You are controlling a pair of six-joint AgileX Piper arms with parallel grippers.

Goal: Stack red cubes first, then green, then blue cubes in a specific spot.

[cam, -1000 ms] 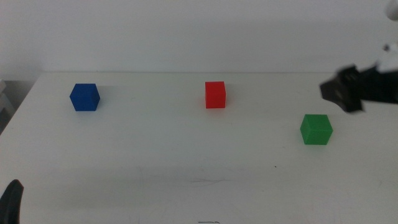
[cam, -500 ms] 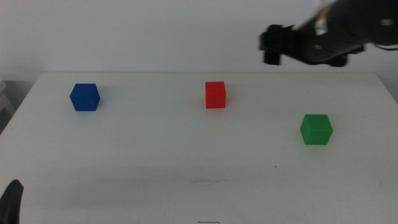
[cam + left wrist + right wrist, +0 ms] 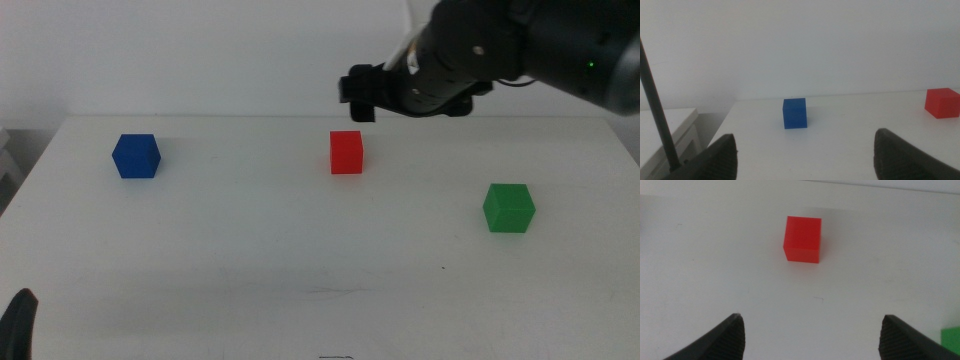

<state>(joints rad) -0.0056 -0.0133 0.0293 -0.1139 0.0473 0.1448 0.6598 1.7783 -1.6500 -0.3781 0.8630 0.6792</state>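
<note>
The right gripper [image 3: 358, 97] hung in the air above the far part of the white table [image 3: 300, 250], high up and still short of the red cube [image 3: 346, 152], its two dark jaws spread wide with nothing between them; in its own wrist view the jaw tips [image 3: 810, 330] stood well apart at either side with bare tabletop between them and the red cube [image 3: 802, 239] resting beyond. The arm behind that gripper reached in from the right side of the middle view, its bulky dark body raised over the back edge of the table. The red cube sat flat on the table near the middle of its far half, alone, with no other cube on or against it. The green cube [image 3: 509, 208] lay well apart from it toward the right and nearer the camera, and a sliver of green [image 3: 951, 342] showed at the edge of the right wrist view. The blue cube [image 3: 135, 156] stood at the far left of the table, well away from both others. The left gripper [image 3: 805, 155] waited in the air at the near left corner, only a dark tip [image 3: 18, 322] showing in the middle view; its jaws were parted and empty, facing the blue cube [image 3: 794, 113], with the red cube [image 3: 942, 103] off to one side.
</note>
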